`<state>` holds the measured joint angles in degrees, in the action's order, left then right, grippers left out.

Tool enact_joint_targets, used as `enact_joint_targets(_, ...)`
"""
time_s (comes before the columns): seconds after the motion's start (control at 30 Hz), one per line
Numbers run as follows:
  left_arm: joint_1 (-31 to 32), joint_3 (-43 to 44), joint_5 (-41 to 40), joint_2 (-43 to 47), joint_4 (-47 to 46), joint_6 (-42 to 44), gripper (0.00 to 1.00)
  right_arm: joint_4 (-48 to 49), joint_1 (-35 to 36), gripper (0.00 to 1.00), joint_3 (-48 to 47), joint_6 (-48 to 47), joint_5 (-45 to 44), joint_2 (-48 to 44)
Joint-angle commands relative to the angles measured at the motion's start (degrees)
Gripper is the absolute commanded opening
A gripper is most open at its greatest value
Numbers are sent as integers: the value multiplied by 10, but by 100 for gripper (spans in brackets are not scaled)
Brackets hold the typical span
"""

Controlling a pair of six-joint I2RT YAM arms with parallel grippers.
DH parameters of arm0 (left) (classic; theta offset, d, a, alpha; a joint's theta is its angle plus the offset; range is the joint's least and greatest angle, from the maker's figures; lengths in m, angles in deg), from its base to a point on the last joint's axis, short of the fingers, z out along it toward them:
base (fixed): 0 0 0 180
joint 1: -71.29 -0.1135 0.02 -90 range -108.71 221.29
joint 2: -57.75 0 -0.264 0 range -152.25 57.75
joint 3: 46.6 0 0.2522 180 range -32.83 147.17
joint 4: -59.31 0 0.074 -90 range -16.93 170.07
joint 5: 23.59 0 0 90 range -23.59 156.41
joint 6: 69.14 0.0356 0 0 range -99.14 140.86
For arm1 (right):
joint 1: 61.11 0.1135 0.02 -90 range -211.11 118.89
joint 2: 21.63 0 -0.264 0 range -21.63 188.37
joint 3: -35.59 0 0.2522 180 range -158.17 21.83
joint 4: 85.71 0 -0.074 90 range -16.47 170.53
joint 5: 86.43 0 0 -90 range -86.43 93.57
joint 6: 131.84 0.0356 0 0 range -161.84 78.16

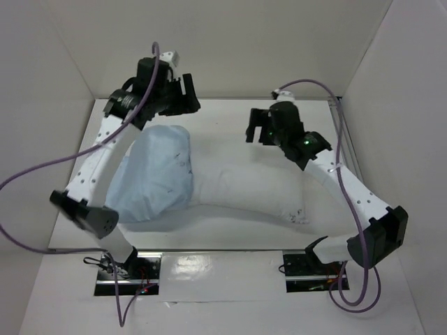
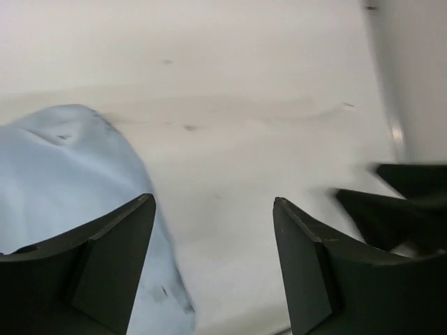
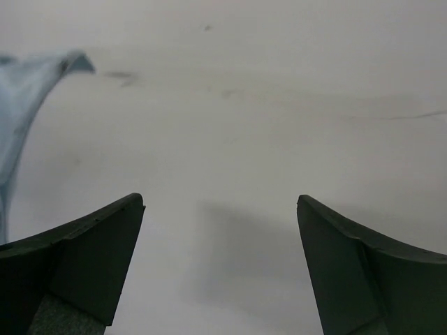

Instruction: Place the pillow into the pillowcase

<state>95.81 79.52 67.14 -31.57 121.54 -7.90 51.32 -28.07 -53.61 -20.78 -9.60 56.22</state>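
Observation:
The light blue pillowcase (image 1: 155, 174) lies bunched on the left of the table, covering the left end of the white pillow (image 1: 255, 187). The rest of the pillow sticks out to the right. My left gripper (image 1: 188, 92) hovers above the far edge of the pillowcase, open and holding nothing. My right gripper (image 1: 252, 125) hangs open over the bare table beyond the pillow's middle. In the left wrist view the pillowcase (image 2: 63, 174) lies under the left finger, and the left gripper (image 2: 214, 199) is empty. In the right wrist view a corner of the pillowcase (image 3: 31, 87) shows at upper left, and the right gripper (image 3: 221, 198) is empty.
White walls (image 1: 223, 42) close in the table at the back and on both sides. Purple cables (image 1: 42, 171) loop beside each arm. The right arm's dark gripper (image 2: 401, 202) shows at the right edge of the left wrist view.

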Motion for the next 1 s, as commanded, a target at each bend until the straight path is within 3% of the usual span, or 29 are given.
enact_joint_targets(0.0,-4,82,-153,-130,129,0,81,-35,-104,98,-22,36,-13,-24)
enact_joint_targets(0.1,-17,170,-179,-239,170,-12,81,-40,-220,98,7,47,95,-19)
enact_joint_targets(0.23,-17,201,-227,-305,201,-25,81,-28,-318,98,63,46,219,-14)
enact_joint_targets(0.37,-23,160,-247,-310,208,-31,78,-23,-339,99,108,46,272,-1)
enact_joint_targets(0.47,-23,108,-211,-305,193,-18,69,2,-339,99,150,51,308,13)
enact_joint_targets(0.6,-23,95,-180,-305,193,-13,10,50,-316,99,203,72,351,27)
enact_joint_targets(0.63,-23,107,-169,-299,186,-7,0,63,-307,95,217,78,374,34)
enact_joint_targets(0.67,-23,115,-140,-299,186,-7,0,88,-282,90,217,78,386,43)
enact_joint_targets(0.8,-2,163,-67,-282,173,26,0,154,-209,14,197,100,423,55)
enact_joint_targets(0.83,5,188,-52,-282,173,35,0,154,-197,0,187,106,412,55)
enact_joint_targets(0.97,39,226,57,-257,149,42,0,167,-179,0,125,112,352,15)
